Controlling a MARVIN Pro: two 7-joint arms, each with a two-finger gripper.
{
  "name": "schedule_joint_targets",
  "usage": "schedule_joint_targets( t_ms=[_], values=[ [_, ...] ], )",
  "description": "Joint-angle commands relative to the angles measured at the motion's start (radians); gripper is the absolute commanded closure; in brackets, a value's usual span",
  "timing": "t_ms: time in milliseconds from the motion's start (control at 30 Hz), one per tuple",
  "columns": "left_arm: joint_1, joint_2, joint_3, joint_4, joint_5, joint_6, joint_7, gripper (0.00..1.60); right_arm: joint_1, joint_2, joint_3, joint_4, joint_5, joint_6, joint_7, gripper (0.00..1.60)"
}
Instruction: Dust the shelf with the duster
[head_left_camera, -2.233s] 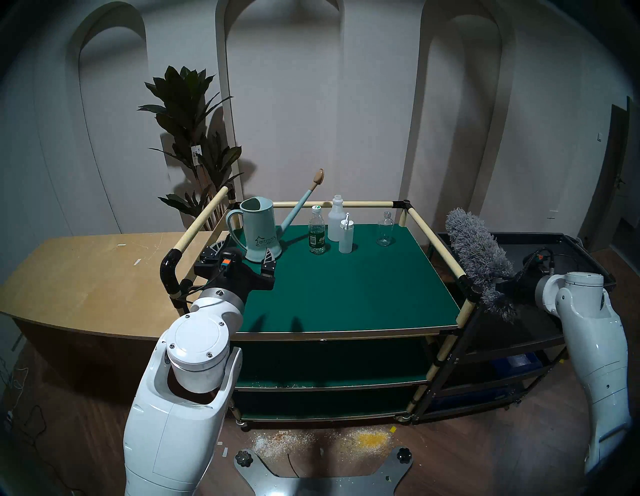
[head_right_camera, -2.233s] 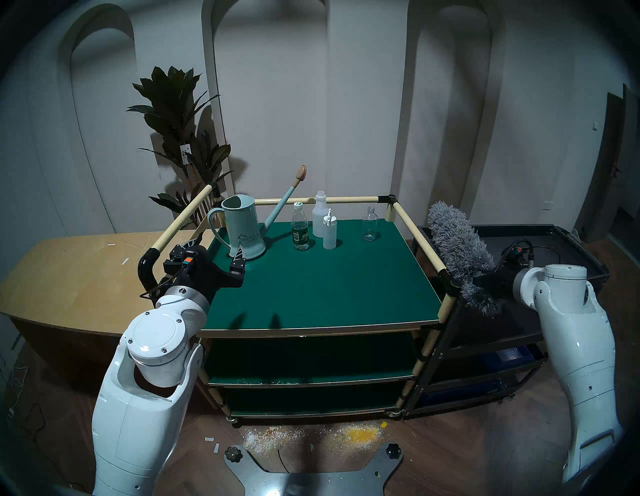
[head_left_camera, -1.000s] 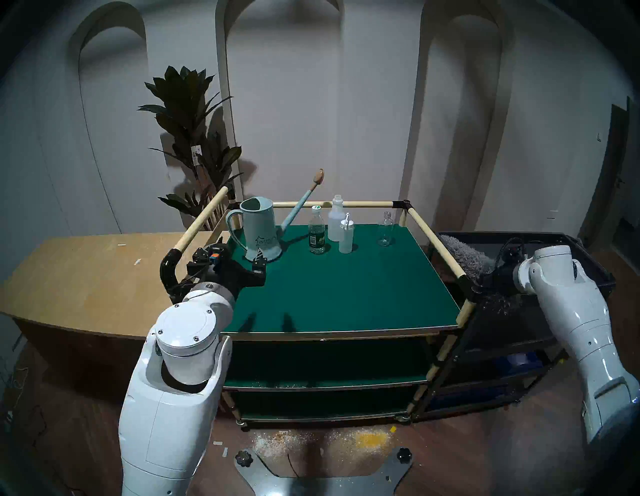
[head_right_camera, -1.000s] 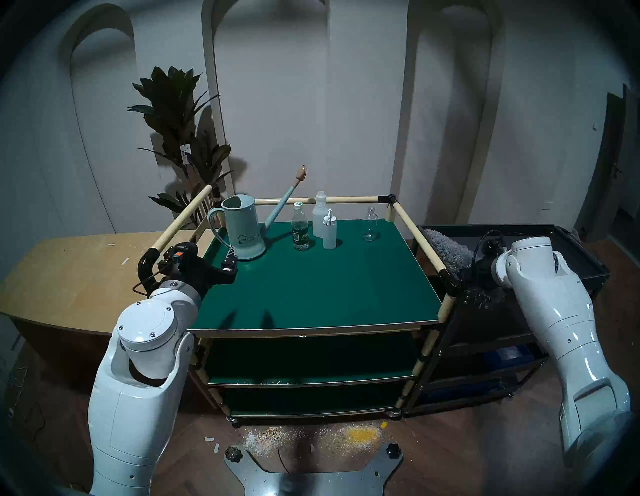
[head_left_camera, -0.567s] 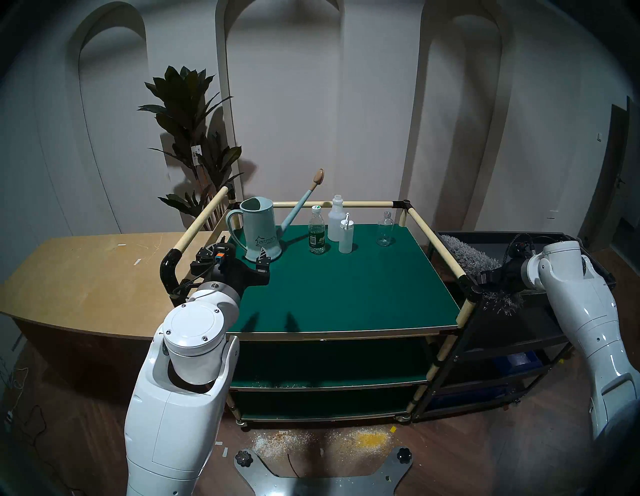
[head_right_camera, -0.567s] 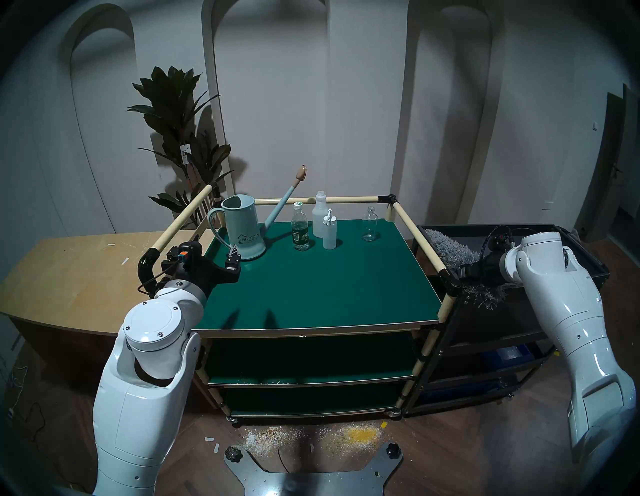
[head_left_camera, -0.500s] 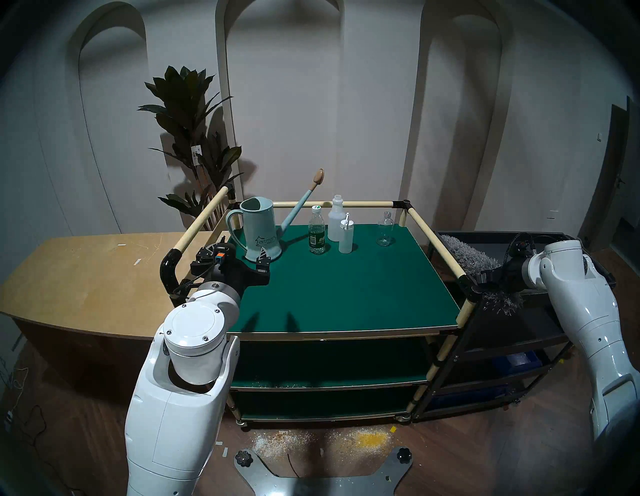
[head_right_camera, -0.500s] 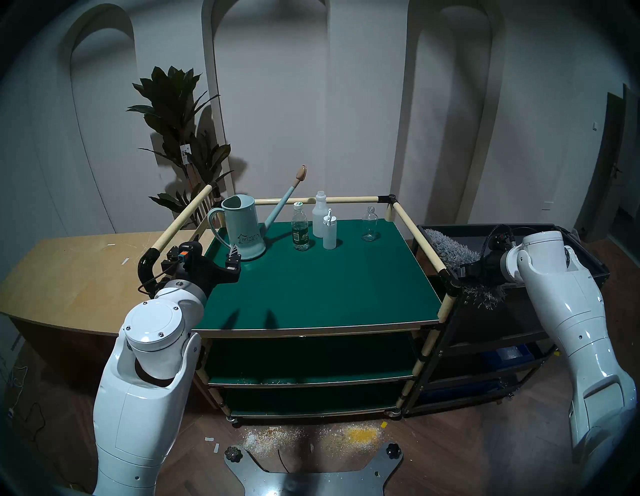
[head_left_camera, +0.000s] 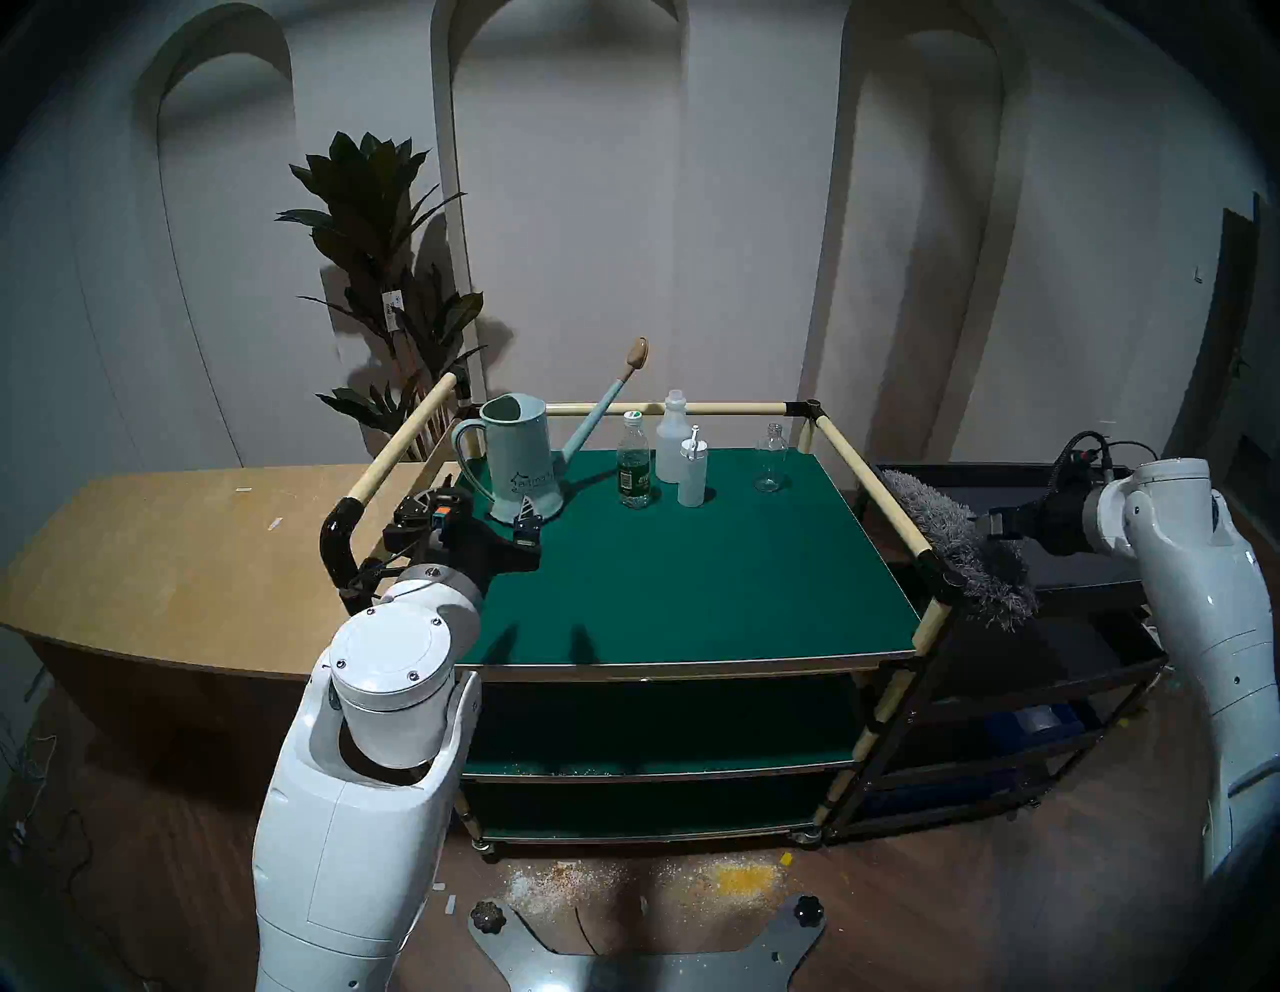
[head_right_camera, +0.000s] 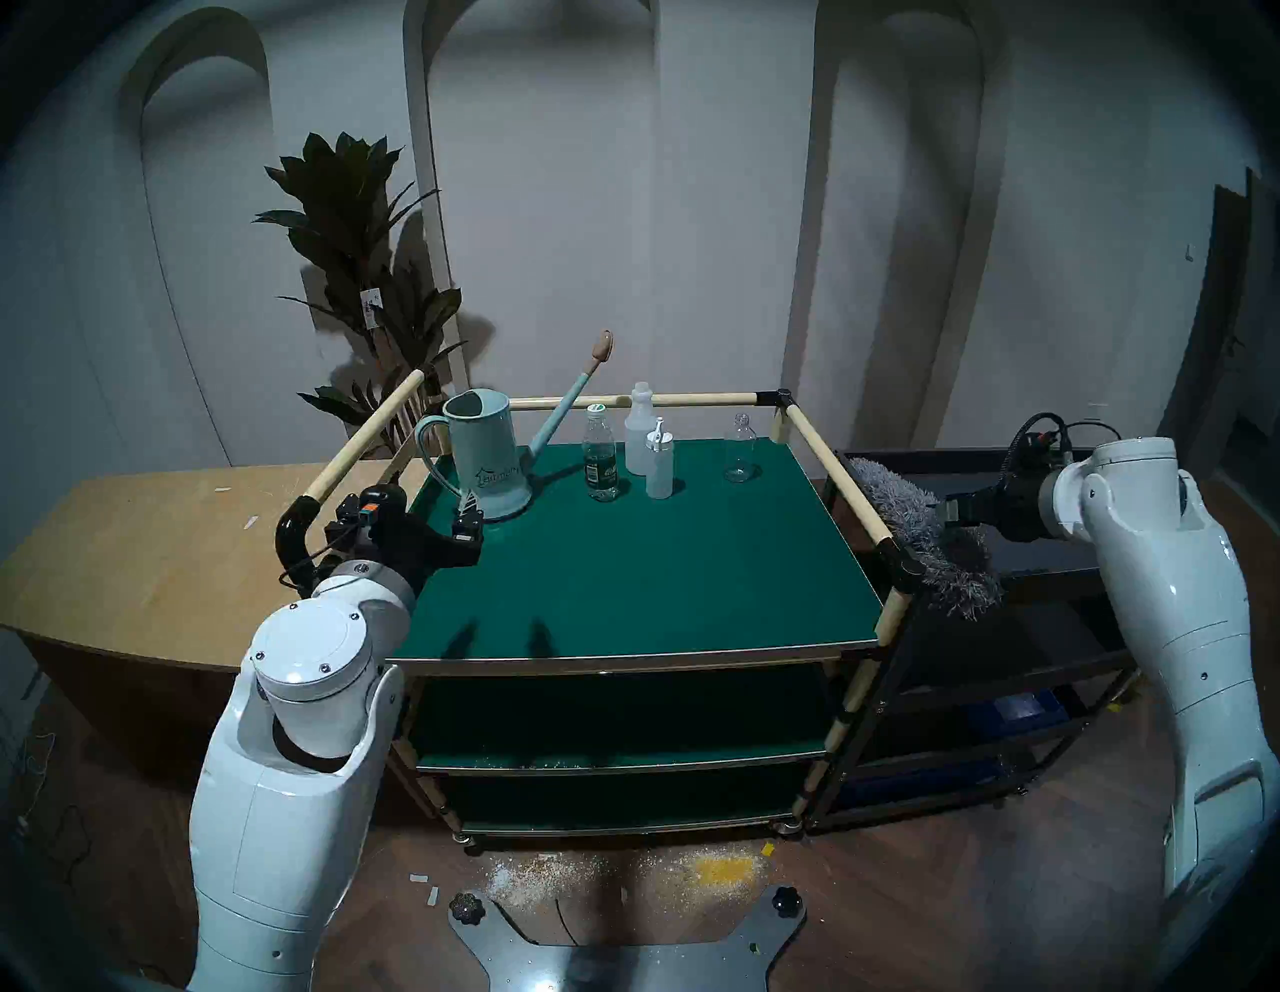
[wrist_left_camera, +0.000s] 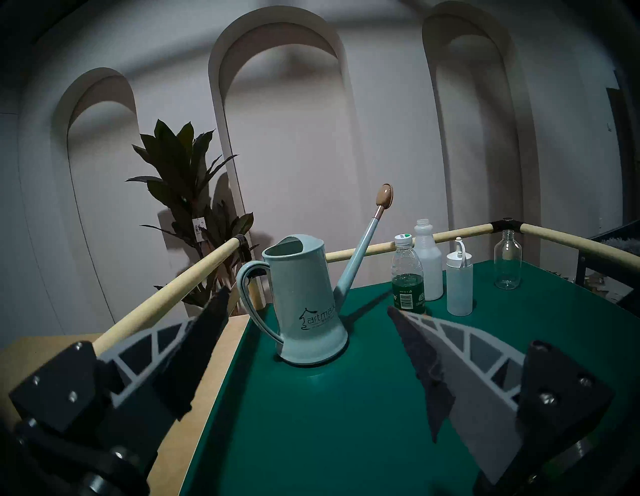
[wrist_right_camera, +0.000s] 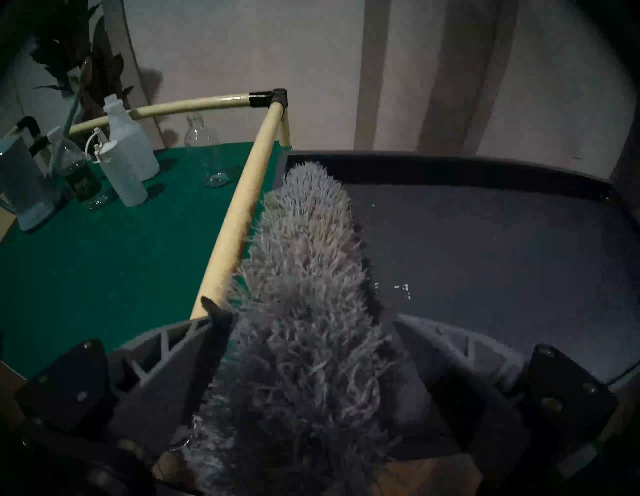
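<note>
Right end effector (wrist_right_camera: 304, 325) stands with its jaws spread wide at the lower corners of the right wrist view, and the duster (wrist_right_camera: 304, 294) runs up between them from the bottom edge toward the middle of the frame. Its shaggy pile sits nearer the left finger, and a clear gap shows between it and the right one. The duster's handle is hidden; only fibres show at the bottom of that frame. In the head views the end effector (head_left_camera: 997, 524) sits at the right, partly in front of the duster (head_left_camera: 956, 547), and the black metal cart (head_left_camera: 1080, 478) beneath is so dark that the near end of the duster melts into it.

Left end effector (wrist_left_camera: 308, 304) is open as well, its fingers wide apart at the lower corners of the left wrist view and gripping nothing, with the pale blue watering can (wrist_left_camera: 304, 308) between them further up the frame. In the head view it (head_left_camera: 474, 512) hovers at the left edge of the shelf (head_left_camera: 692, 575), one finger showing beside the cream rail (head_left_camera: 398, 447).

The duster is a long grey oval of loose microfibre strands, paler toward its far tip. It lies just beside the shelf's right-hand rail, over the black cart, its edge brushing the rail in the right wrist view. The shelf is a flat dark-green board carrying the watering can and four bottles (head_left_camera: 682, 457) along its far side.
</note>
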Motion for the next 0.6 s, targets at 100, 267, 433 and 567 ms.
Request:
schedule_joint_targets(
  t_ms=[100,267,433,567],
  values=[
    [-0.026,0.046,-0.012,0.0,-0.028,-0.056,-0.069,0.0,-0.104,-0.002,0.163,-0.143,0.05,-0.032,0.024,0.0],
    [-0.029,0.047,0.007,0.008,-0.016,-0.089,-0.072,0.0,-0.13,-0.064,0.198,-0.208,0.066,-0.125,0.059,0.0],
    [-0.04,0.058,0.035,0.032,0.019,-0.116,-0.059,0.0,-0.165,-0.143,0.214,-0.276,0.094,-0.188,0.075,0.0],
    [-0.069,0.053,0.047,0.076,0.045,-0.131,-0.042,0.0,-0.21,-0.209,0.188,-0.353,0.115,-0.236,0.065,0.0]
  ],
)
